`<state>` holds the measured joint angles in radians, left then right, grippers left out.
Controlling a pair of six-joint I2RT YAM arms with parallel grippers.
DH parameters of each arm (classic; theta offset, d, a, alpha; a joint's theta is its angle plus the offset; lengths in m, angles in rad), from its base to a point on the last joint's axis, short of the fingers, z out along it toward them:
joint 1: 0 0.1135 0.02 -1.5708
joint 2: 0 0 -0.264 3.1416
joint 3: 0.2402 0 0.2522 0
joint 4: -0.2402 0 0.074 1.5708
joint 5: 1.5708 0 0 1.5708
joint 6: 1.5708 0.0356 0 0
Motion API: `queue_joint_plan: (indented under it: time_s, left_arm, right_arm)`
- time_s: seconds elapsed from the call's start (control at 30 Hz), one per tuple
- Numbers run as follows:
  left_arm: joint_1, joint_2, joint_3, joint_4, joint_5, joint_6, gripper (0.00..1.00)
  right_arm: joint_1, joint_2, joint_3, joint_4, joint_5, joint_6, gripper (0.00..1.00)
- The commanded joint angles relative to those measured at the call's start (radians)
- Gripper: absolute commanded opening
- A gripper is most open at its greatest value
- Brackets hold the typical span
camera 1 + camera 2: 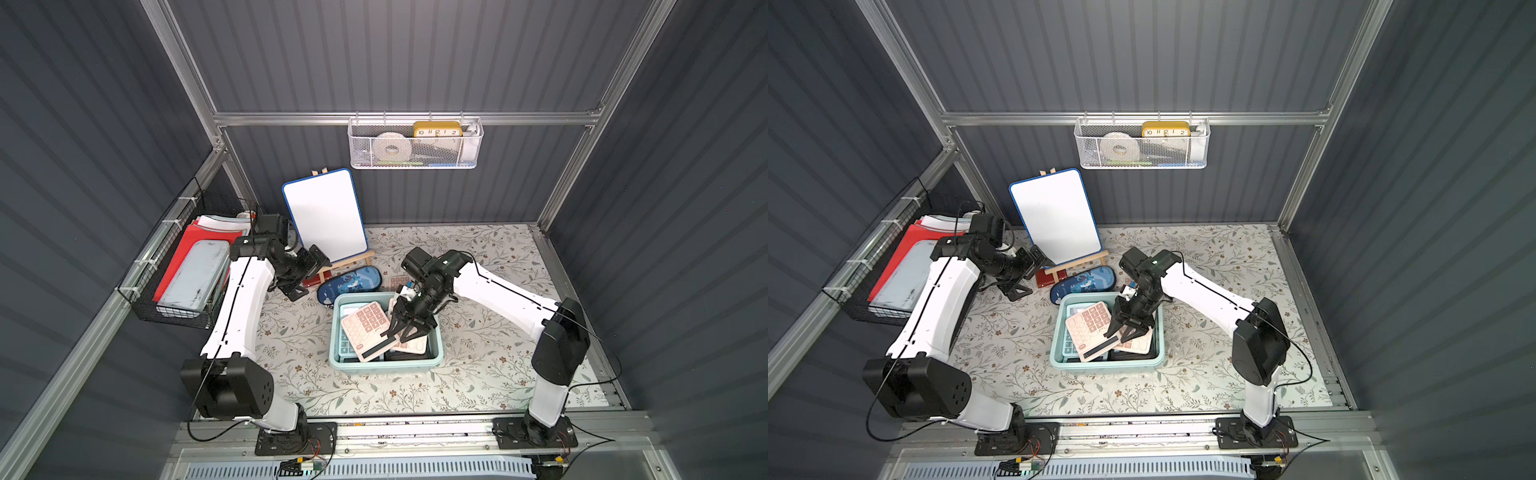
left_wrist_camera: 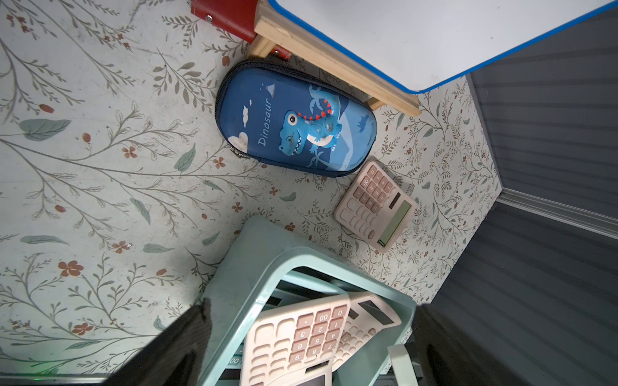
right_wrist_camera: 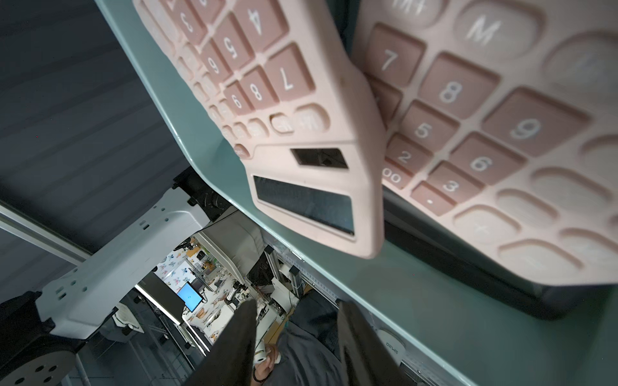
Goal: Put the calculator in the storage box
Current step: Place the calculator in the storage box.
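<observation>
Calculator (image 1: 365, 328) lies tilted inside the box (image 1: 386, 362), so your right gripper (image 1: 401, 336) above it has fingers spread, holding nothing; your left gripper (image 1: 309, 276) rests aside, spread too

left arm (image 1: 239, 307), right arm (image 1: 498, 293): white shells — black joints | cables (image 1: 188, 428): thin, black | base plates (image 1: 324, 436): black

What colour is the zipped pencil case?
Pencil case: blue with a dinosaur; clearest in left wrist view.
</observation>
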<state>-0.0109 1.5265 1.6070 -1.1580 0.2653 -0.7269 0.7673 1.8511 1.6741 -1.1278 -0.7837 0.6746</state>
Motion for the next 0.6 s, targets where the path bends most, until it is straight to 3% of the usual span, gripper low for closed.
queue_joint_plan:
  time_s: [0.0, 0.4, 0.57]
  left_arm:
    - [0.008, -0.013, -0.007, -0.037, 0.005, 0.021, 0.99]
    - [0.011, -0.008, -0.012, -0.026, 0.021, 0.018, 0.99]
    - [0.011, -0.006, -0.013, -0.028, 0.026, 0.017, 0.99]
  right_arm:
    - [0.003, 0.005, 0.019, -0.052, 0.004, -0.051, 0.44]
    - [0.059, 0.099, 0.097, -0.022, -0.063, -0.048, 0.35]
    - [0.058, 0.093, 0.152, -0.092, 0.003, -0.084, 0.35]
